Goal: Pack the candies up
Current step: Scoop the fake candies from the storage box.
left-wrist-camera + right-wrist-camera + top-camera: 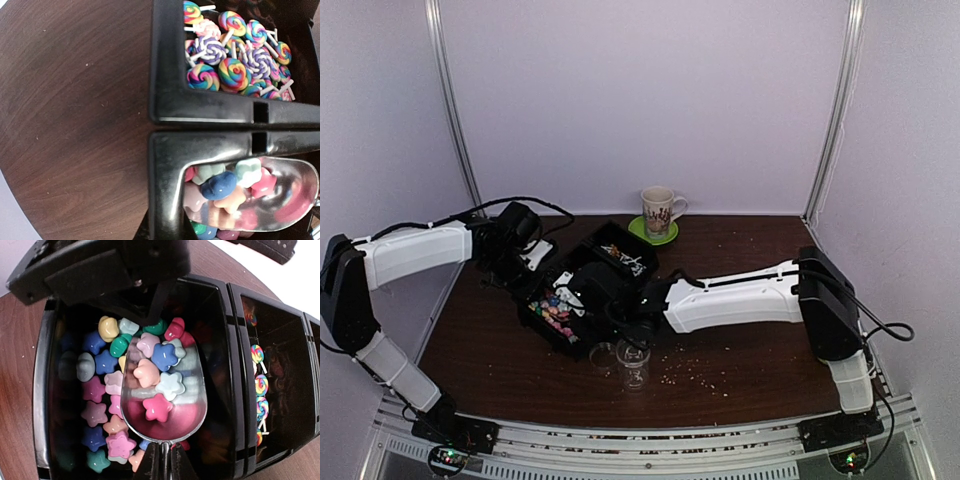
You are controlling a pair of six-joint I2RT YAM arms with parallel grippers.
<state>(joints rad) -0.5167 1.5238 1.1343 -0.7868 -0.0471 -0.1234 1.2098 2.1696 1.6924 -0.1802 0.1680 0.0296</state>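
Candies (150, 374) held in a scoop (172, 422) inside the tray (41, 390).
The scoop's handle is clamped between the closed fingers of the right gripper (163, 461). Several pastel stars are heaped in the bowl, just ahead of the fingertips; many more are spread beneath and beside it in the same compartment. Lollipops (260, 385) are kept in the next compartment. The left gripper (533, 255) is closed at the tray's side, toward the table's (490, 355) left edge; whether the tray is gripped cannot be told.
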